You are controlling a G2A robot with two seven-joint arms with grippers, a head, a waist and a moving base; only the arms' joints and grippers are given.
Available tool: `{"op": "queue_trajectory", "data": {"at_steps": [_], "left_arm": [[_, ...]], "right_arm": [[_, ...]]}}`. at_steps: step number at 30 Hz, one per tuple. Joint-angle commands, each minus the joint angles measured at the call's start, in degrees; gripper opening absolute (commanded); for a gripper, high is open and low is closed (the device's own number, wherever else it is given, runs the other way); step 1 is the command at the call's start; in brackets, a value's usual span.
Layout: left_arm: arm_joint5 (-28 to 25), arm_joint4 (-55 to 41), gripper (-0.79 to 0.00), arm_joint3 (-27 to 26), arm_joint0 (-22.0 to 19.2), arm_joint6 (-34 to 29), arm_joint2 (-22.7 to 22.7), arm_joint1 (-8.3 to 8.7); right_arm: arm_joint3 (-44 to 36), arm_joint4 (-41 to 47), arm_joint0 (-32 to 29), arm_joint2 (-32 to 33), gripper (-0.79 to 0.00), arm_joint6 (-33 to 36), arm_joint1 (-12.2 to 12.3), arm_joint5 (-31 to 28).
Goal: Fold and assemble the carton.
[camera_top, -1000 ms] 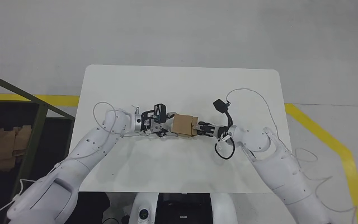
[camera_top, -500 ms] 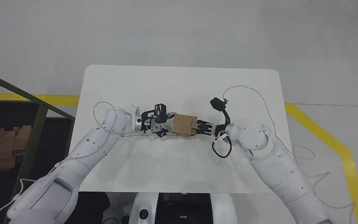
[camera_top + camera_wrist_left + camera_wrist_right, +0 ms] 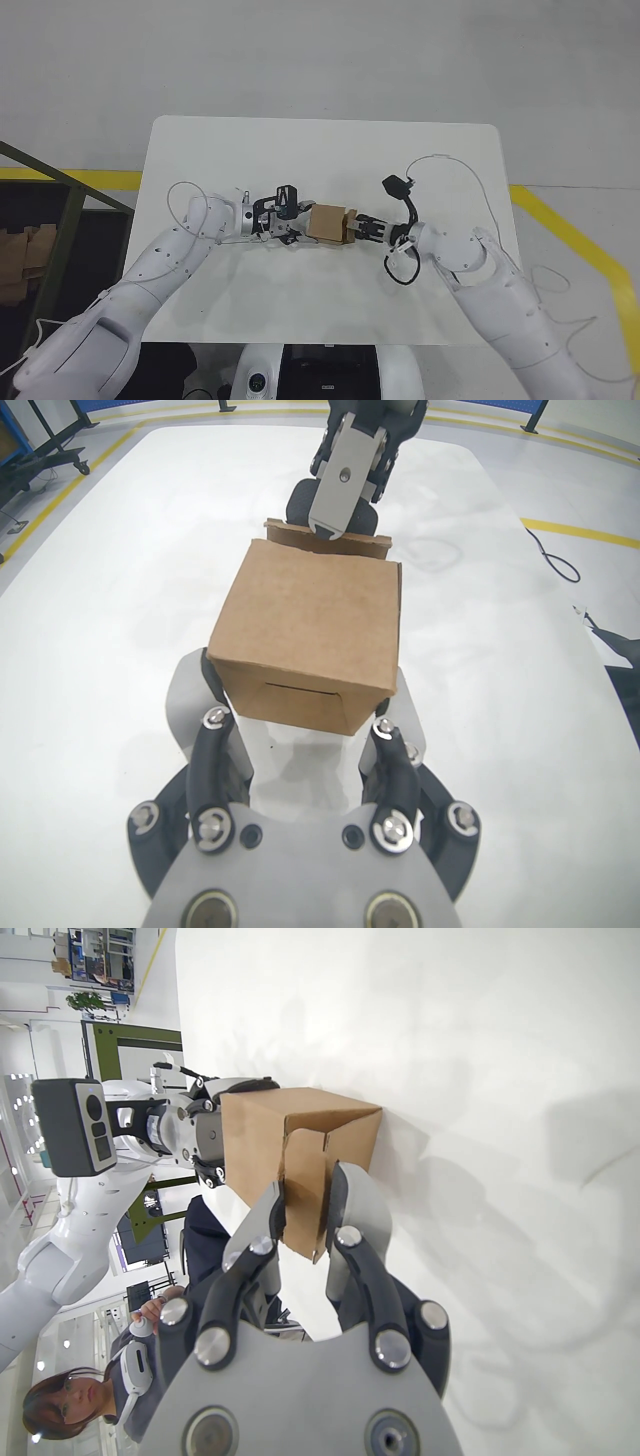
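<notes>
Carton point(image 3: 329, 223) lies at the middle of the table point(image 3: 220, 150), spanned by both arms. Left gripper point(image 3: 302, 692) clamps the side walls at its closed end; right gripper point(image 3: 307, 1188) pinches the loose flap point(image 3: 350, 542) at the open end. Long axis runs gripper to gripper, mouth toward the right arm. Risks: flap tearing or creasing off its score if bent askew; thin walls buckling; carton twisting out of the left hold.
</notes>
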Motion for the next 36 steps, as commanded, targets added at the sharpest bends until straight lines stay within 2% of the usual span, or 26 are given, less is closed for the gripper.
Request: {"op": "queue_trajectory", "data": {"at_steps": [1, 8, 14, 23, 27, 30, 36], "left_arm": [[-0.01, 0.03, -0.256, 0.03, 0.00, 0.04, 0.00, 0.00], [-0.01, 0.10, -0.259, 0.15, 0.00, 0.10, 0.03, 0.00], [0.03, 0.04, -0.252, 0.21, -0.01, 0.05, 0.03, -0.02], [0.23, 0.14, -0.262, 0.44, -0.01, 0.19, 0.01, -0.02], [0.17, 0.17, -0.259, 0.52, -0.02, 0.19, -0.01, 0.00], [0.12, 0.11, -0.259, 0.55, -0.03, 0.11, -0.03, -0.01], [0.10, 0.26, -0.259, 0.52, -0.03, 0.19, 0.00, 0.01]], "right_arm": [[-0.44, -0.22, -0.37, 0.37, -0.634, 0.15, 0.12, 0.06], [0.42, 3.69, -0.80, 0.70, -0.646, 1.43, 0.02, -2.54], [4.14, 8.04, 0.23, -0.03, -0.570, 2.81, -0.43, -5.29], [8.59, 14.91, 1.23, -0.36, -0.557, 4.01, -1.02, -10.71], [10.10, 16.38, 1.30, -0.09, -0.582, 4.10, -1.07, -11.65], [10.60, 16.26, 1.48, -0.11, -0.634, 3.98, -1.08, -11.23], [10.41, 14.44, 1.68, -0.21, -0.646, 2.94, -1.04, -9.48]]}}
